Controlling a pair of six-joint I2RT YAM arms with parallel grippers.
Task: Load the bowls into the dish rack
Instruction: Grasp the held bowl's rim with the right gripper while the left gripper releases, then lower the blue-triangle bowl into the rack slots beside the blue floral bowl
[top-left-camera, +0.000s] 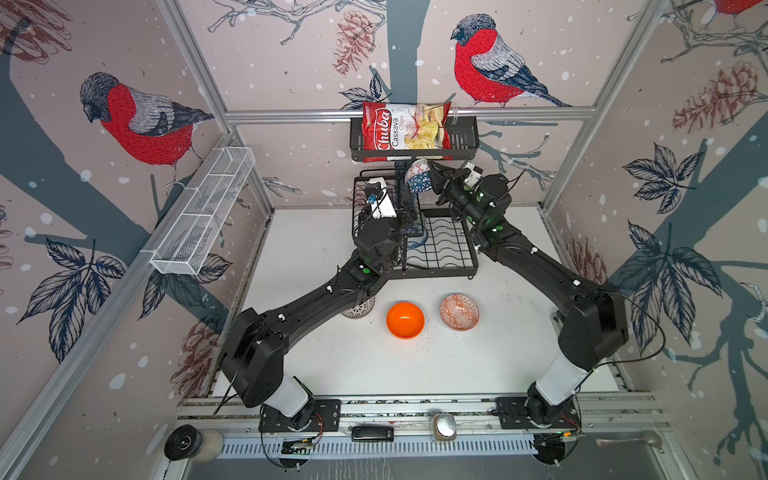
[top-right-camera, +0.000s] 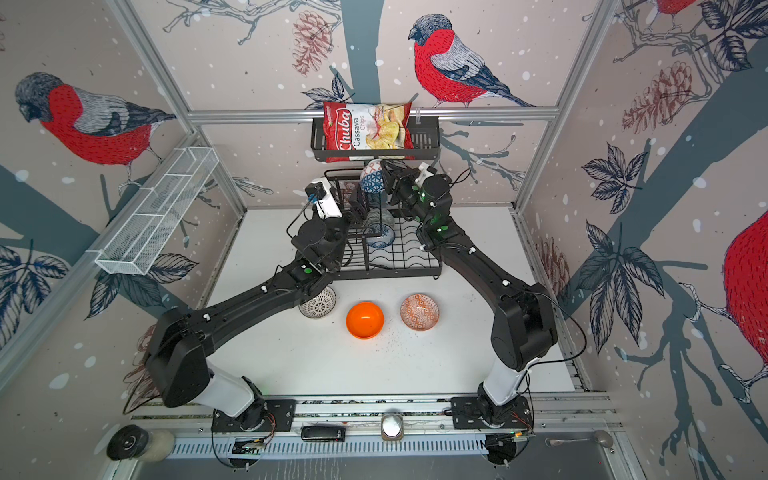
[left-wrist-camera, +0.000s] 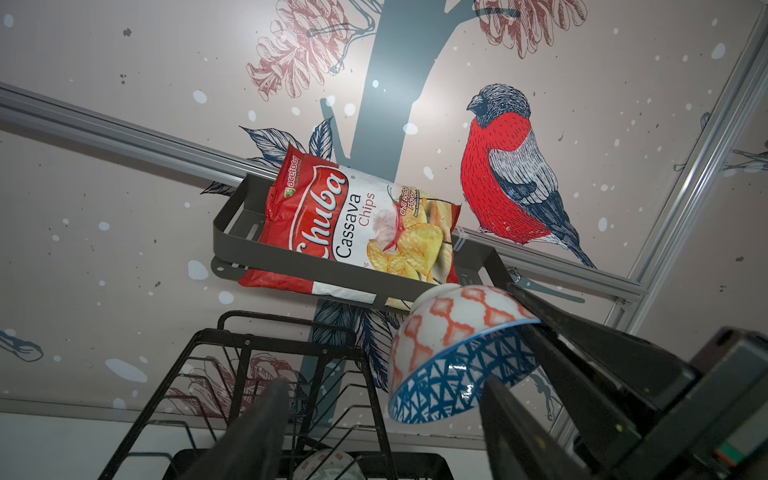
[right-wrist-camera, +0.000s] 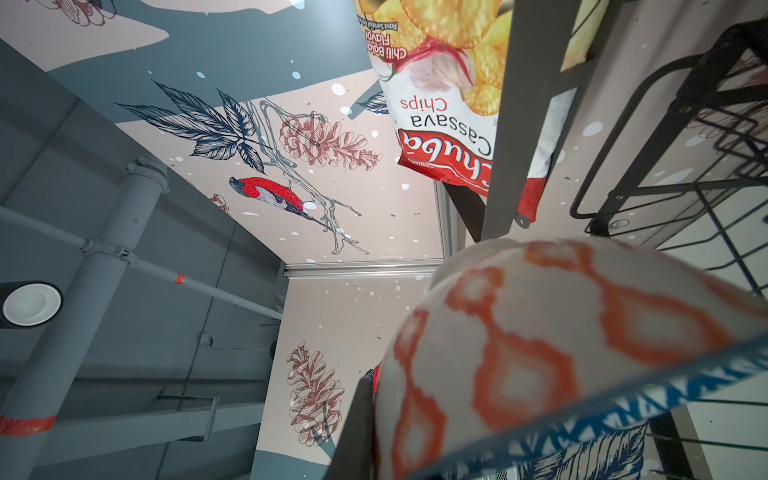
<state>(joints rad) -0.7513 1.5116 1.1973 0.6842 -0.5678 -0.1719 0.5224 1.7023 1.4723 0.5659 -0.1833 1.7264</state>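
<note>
Your right gripper pinches rim of blue-and-orange bowl, tilted, raised near rack upper shelf, just under chip basket. Your left gripper spread wide over rack tray, empty; blue bowl below it in tray. Lined bowl (partly hidden under left arm), orange bowl, red-patterned bowl on table, robot side of rack.

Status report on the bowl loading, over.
Left gripper open over black wire dish rack. Right gripper shut on blue-and-orange patterned bowl, aloft above rack. Black chips basket close above held bowl.
</note>
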